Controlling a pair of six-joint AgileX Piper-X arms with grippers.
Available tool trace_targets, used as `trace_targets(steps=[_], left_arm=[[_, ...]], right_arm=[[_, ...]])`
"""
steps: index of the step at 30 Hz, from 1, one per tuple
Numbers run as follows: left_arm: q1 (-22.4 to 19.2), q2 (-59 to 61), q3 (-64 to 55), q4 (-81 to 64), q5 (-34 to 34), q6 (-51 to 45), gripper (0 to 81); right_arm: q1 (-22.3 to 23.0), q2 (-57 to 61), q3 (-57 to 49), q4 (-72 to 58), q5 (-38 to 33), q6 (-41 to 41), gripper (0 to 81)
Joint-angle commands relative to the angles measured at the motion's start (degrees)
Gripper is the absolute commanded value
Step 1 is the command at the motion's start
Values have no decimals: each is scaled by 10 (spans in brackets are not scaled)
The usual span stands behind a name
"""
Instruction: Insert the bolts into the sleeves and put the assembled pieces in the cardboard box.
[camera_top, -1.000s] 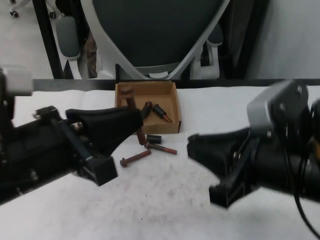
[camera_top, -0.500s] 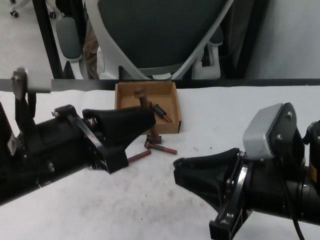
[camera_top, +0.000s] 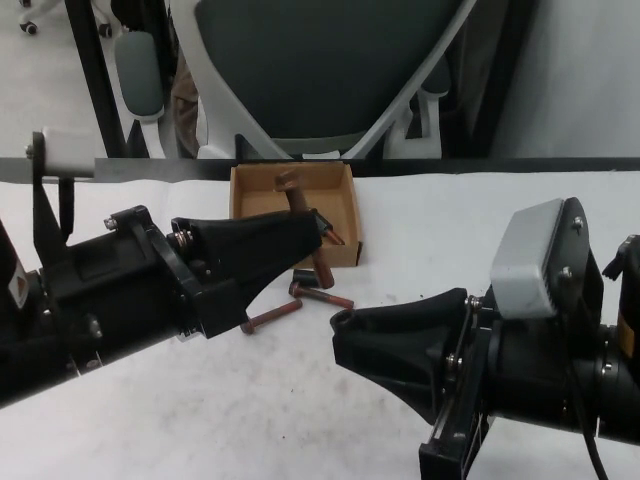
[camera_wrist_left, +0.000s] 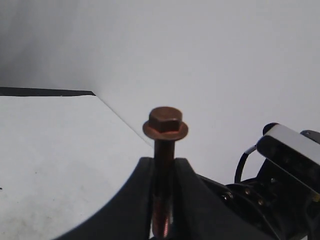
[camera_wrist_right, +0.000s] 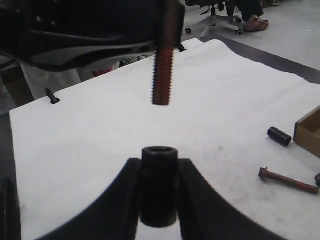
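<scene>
My left gripper (camera_wrist_left: 163, 164) is shut on a copper bolt (camera_wrist_left: 165, 125), hex head up and threads pointing down. In the high view this bolt (camera_top: 297, 198) stands in front of the cardboard box (camera_top: 241, 186), gripped by the left gripper (camera_top: 311, 230). My right gripper (camera_wrist_right: 159, 166) is shut on a black sleeve (camera_wrist_right: 159, 187), held upright with its bore facing up. The bolt's threaded end (camera_wrist_right: 162, 75) hangs a short gap above the sleeve, nearly in line with it. The right gripper (camera_top: 346, 323) sits lower and nearer than the bolt.
Two loose bolts (camera_top: 270, 317) (camera_top: 323, 297) and a loose sleeve (camera_top: 307, 277) lie on the white cloth before the box. An assembled piece (camera_top: 326, 226) lies inside it. A small black bolt (camera_wrist_right: 52, 96) lies farther off. An office chair (camera_top: 320, 70) stands behind the bench.
The left arm has carried the bolt to the right. The right arm has swung left and nearer with the sleeve, coming under the bolt.
</scene>
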Motion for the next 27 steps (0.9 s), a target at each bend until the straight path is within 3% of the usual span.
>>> trace_targets(steps=[1,27], left_arm=[[-2,-1,-1,-6,4,-2,8],[-2,-1,10,-14,32,-29,8]], right_arm=[[1,-2,-1,-21,-19,-5,3],[1,-2,-1,-59,-21,-4,3]])
